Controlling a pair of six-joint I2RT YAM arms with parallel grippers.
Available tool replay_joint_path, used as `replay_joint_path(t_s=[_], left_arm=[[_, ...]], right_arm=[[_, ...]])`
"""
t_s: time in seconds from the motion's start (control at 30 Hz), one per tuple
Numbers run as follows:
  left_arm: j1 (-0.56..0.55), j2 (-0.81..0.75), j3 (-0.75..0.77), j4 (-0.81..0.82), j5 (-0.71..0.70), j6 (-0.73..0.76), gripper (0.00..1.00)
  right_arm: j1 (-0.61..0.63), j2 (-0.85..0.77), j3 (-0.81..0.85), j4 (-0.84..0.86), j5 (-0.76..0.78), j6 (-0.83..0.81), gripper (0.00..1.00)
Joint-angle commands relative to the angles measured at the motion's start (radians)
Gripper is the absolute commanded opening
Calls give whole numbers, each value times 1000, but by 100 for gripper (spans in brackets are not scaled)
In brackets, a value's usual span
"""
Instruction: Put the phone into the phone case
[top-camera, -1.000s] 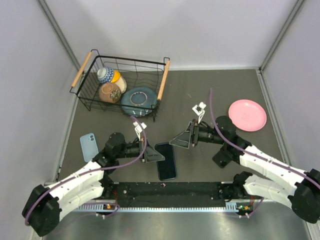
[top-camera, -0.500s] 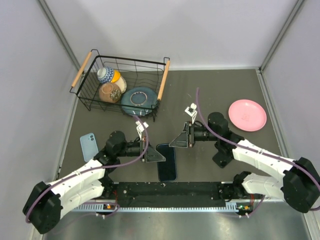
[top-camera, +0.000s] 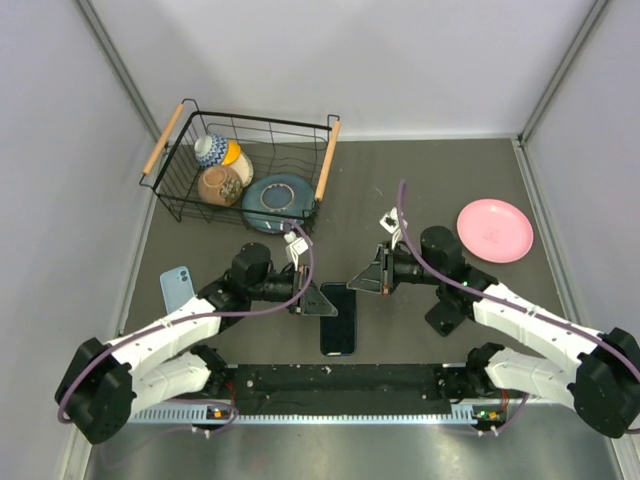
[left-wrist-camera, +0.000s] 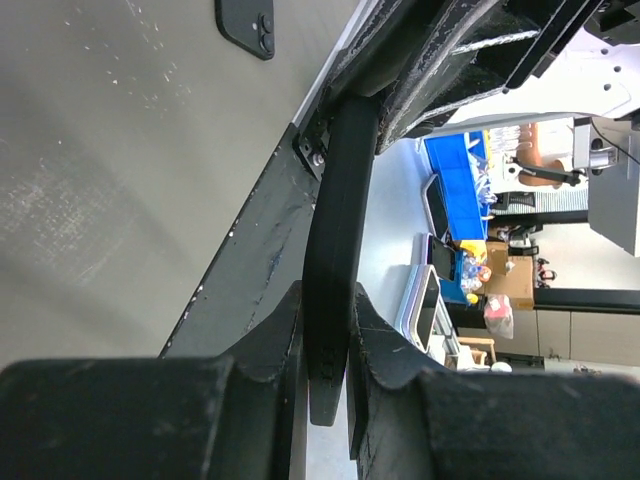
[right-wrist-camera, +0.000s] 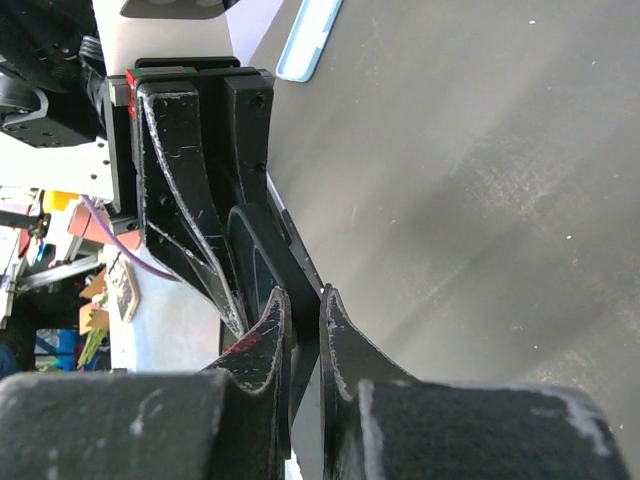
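Note:
The black phone case (top-camera: 338, 320) is held up in the air, and the phone's glossy dark face shows inside it. I cannot tell how deep the phone sits. My left gripper (top-camera: 322, 301) is shut on the case's upper left edge. In the left wrist view that edge is a thick matte band (left-wrist-camera: 335, 250) running between the jaws of that gripper (left-wrist-camera: 328, 300). My right gripper (top-camera: 372, 282) is shut on the upper right edge. In the right wrist view a thin black lip (right-wrist-camera: 300, 270) is pinched in its jaws (right-wrist-camera: 303, 305).
A light blue phone-sized slab (top-camera: 177, 290) lies at the left, also seen from the right wrist (right-wrist-camera: 308, 40). A black slab with two lenses (left-wrist-camera: 245, 25) lies beyond the left gripper. A wire basket (top-camera: 168, 138) of dishes stands back left, a pink plate (top-camera: 495, 230) at the right.
My right gripper came down and shut on the case's upper right edge. The left arm pushed right, still gripping, and the case moved slightly right.

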Motion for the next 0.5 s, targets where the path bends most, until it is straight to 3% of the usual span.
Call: replay_joint_path(t_s=[0.0,0.07,0.1,0.17,0.2,0.23,0.33,0.47], left_arm=[[4,22,32,-83,-188,5,0],[4,2,26,-54,-191,-2,0],[6,-10,14,-11,-158,-9,0],[7,-59,-42,128,-145,-63,0],[7,-76,-51,141,-150,-71,0],[7,-89,-54,136,-168,-68,0],[7,-130,-49,129,-193,-69,0],[7,-144,-37,141,-193,-72,0]], right_arm=[[23,-53,41,94,-83,33,6],[22,-56,11,130,-108,53,18],[23,-57,-5,148,-115,82,30],[23,-63,-57,212,-131,112,45],[22,-68,-75,232,-132,130,66],[23,-73,-97,260,-128,139,71],[23,-86,-173,300,-118,155,77],[23,-54,-242,445,-189,191,74]])
